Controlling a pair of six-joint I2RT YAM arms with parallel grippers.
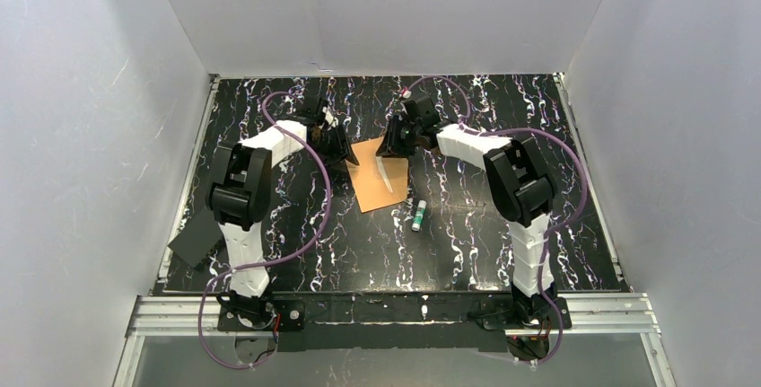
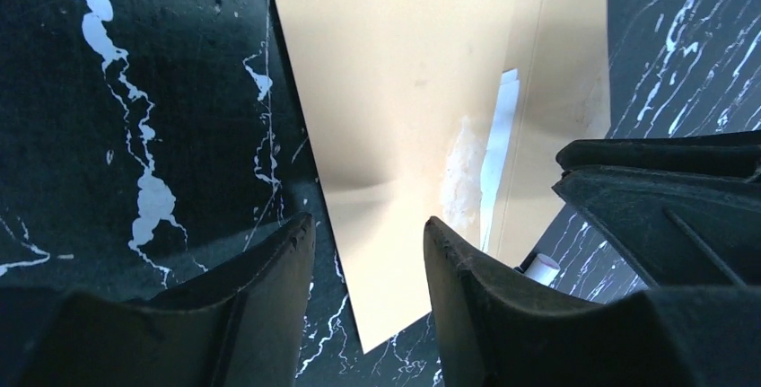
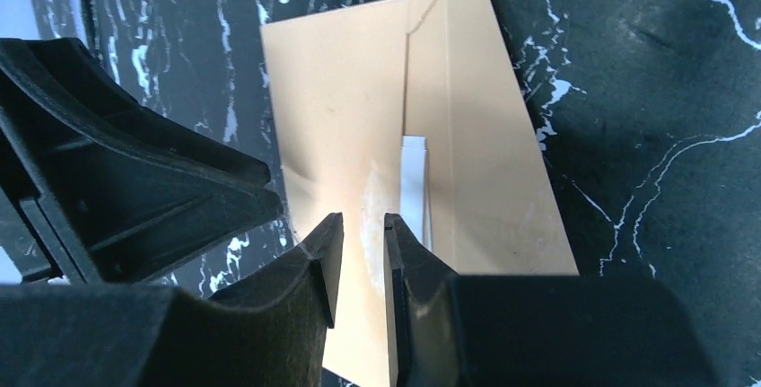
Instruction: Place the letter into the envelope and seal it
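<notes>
The right gripper (image 3: 363, 221) hangs with its black fingers only narrowly apart and nothing between them. Straight ahead of that gap, just beside it, lies the pale strip (image 3: 414, 180) in the opening of the flat orange-brown paper envelope (image 3: 341, 91). The left gripper (image 2: 368, 224) stands spread wider, also empty, over the envelope's opposite long edge.

From above, both grippers sit at the envelope's far end, left (image 1: 336, 143) and right (image 1: 397, 140). The envelope's long axis runs back from them toward the arm bases, slightly slanted. The flap's fold follows that axis on the right arm's side, so pressing it down probably falls to the right arm. The white letter shows as a pale strip in the envelope's opening, and is mostly inside. A small white-and-green glue stick (image 1: 418, 216) lies near the envelope's near right corner.
</notes>
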